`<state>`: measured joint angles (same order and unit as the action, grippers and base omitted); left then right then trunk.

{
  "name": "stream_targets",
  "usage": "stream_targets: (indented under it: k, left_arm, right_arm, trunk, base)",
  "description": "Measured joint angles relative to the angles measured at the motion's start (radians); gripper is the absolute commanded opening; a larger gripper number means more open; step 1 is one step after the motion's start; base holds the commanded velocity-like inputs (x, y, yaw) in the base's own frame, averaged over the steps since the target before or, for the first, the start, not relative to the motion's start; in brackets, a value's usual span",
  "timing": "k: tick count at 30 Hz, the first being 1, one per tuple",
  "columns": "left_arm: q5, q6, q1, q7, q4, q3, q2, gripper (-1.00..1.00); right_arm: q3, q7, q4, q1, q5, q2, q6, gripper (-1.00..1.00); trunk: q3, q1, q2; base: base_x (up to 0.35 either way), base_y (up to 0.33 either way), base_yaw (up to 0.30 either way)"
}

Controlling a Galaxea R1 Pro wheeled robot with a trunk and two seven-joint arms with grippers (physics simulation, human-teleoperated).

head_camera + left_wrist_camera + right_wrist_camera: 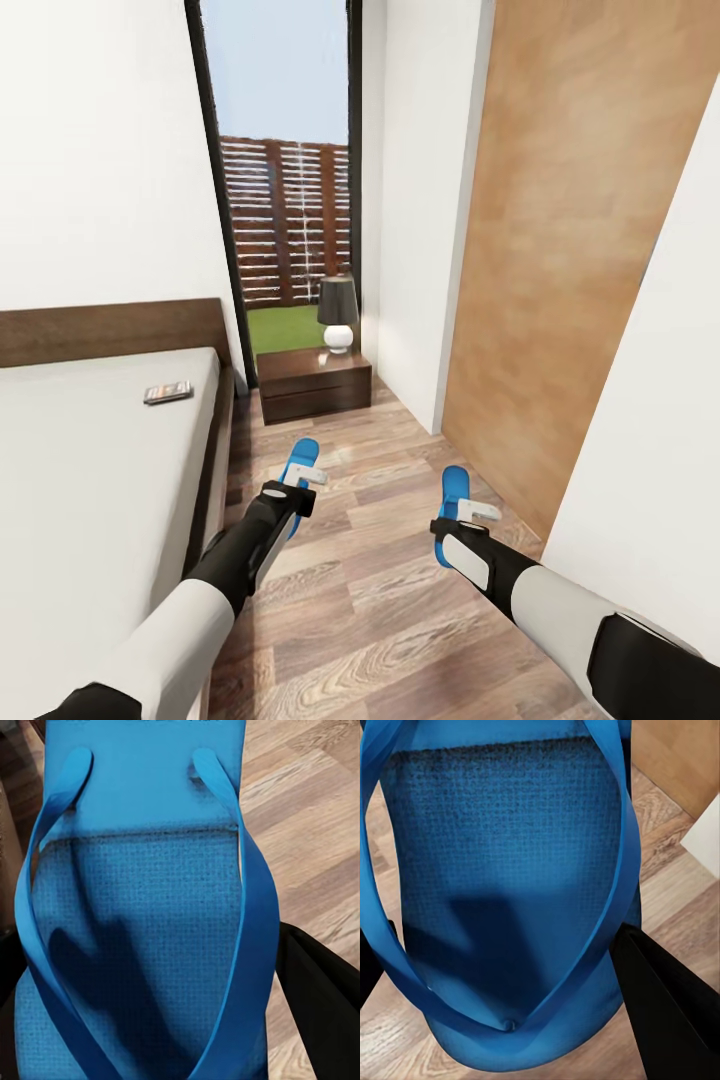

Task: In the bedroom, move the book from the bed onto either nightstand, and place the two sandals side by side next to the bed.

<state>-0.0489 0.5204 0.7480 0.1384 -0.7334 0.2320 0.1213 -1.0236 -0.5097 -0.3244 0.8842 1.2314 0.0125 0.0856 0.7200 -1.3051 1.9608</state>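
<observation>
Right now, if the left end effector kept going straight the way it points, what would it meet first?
Likely the nightstand with its lamp, past open floor; depth is unclear. The left end effector already carries a sandal.

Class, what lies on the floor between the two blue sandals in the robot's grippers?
Bare wood-plank floor separates the left sandal from the right sandal, as the head view shows.

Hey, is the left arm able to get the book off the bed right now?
Probably not as things stand. The left gripper is shut on a blue sandal, so it has no free grasp, and the book lies well ahead on the bed near the headboard. The sandal would need setting down first.
</observation>
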Motion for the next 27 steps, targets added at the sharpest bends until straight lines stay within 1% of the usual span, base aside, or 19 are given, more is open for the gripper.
stream_targets:
  k: [10,15,22,27]
  left_arm:
    - [0.000,-0.002,0.000,0.001,0.001,0.000,0.001,-1.00]
    - [0.003,-0.004,0.000,0.007,0.016,0.000,0.015,-1.00]
    - [0.003,-0.044,0.000,0.009,0.034,0.000,0.021,-1.00]
    - [0.003,-0.051,0.000,0.009,0.036,0.000,0.021,-1.00]
  right_arm:
    - [0.000,0.000,0.001,0.000,0.000,0.001,0.000,-1.00]
    - [0.000,0.000,0.001,0.000,0.000,0.005,0.000,-1.00]
    - [0.000,0.000,0.001,0.000,0.000,0.008,0.001,-1.00]
    - [-0.001,0.000,0.001,0.000,0.000,0.009,0.001,-1.00]
  trunk:
    - [-0.031,0.038,-0.070]
    - [-0.047,0.058,-0.105]
    - [-0.069,0.084,-0.154]
    - [-0.085,0.104,-0.189]
  base:
    - [0.000,0.000,0.000]
    - [0.000,0.000,0.000]
    - [0.000,0.000,0.000]
    - [0.000,0.000,0.000]
